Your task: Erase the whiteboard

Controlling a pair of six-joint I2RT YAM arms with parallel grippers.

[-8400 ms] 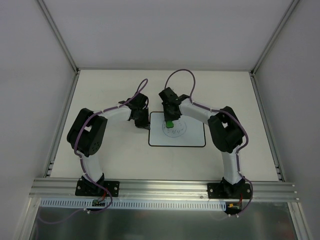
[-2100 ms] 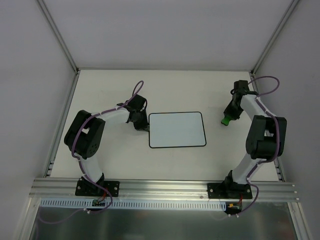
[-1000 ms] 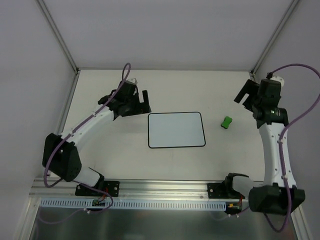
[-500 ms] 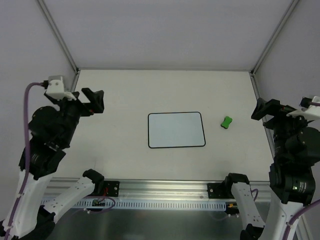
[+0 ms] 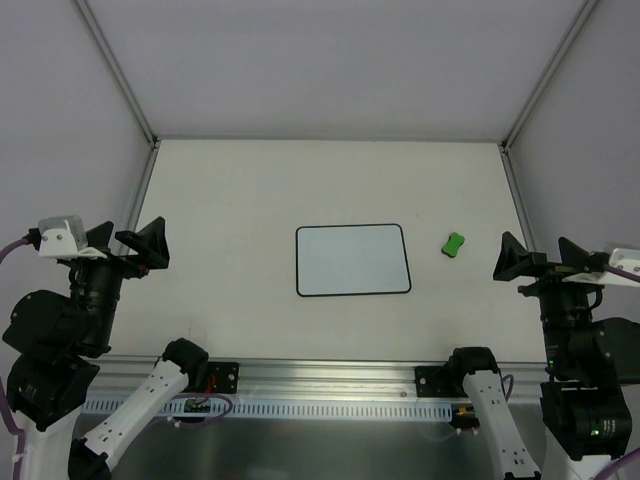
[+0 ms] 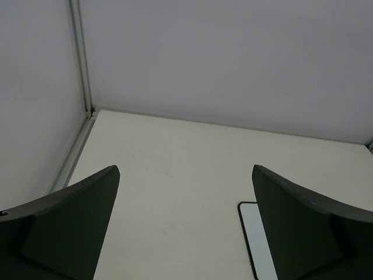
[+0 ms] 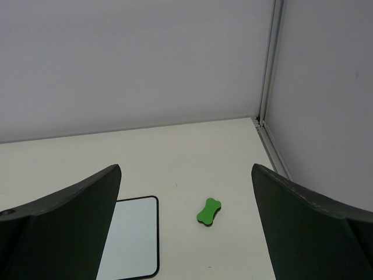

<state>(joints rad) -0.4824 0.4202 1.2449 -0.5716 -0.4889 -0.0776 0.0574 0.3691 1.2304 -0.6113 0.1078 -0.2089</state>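
Whiteboard (image 5: 353,259) flat on the middle of the tabletop (image 5: 230,190), long edges running left to right, square to the near rail. Plain white inside the thin black border in the overhead view, with no stroke or smudge to be made out. Only parts of it caught by the wrist cameras, one corner in the left, the right end in the right, equally blank.

Green eraser (image 5: 454,244) lying loose on the tabletop just to the right of the board, clear of its border and touched by nothing.

Left hand (image 5: 128,238) held high over the near left corner, fingers spread wide apart, nothing between them. Right hand (image 5: 540,258) likewise high over the near right side, fingers wide apart and empty. Both well apart from board and eraser; between the fingers in each wrist view, tabletop, part of the board and the back wall, with the eraser too in the right one.

Judged from this layout: wiping apparently done, tool set down and let go, arms parked near their bases. Little or nothing left of the task. At most a check for faint residue, too fine to confirm at this resolution. If any were found, a fresh pick-up of the eraser from beside the board would be called for, most easily by the right hand.
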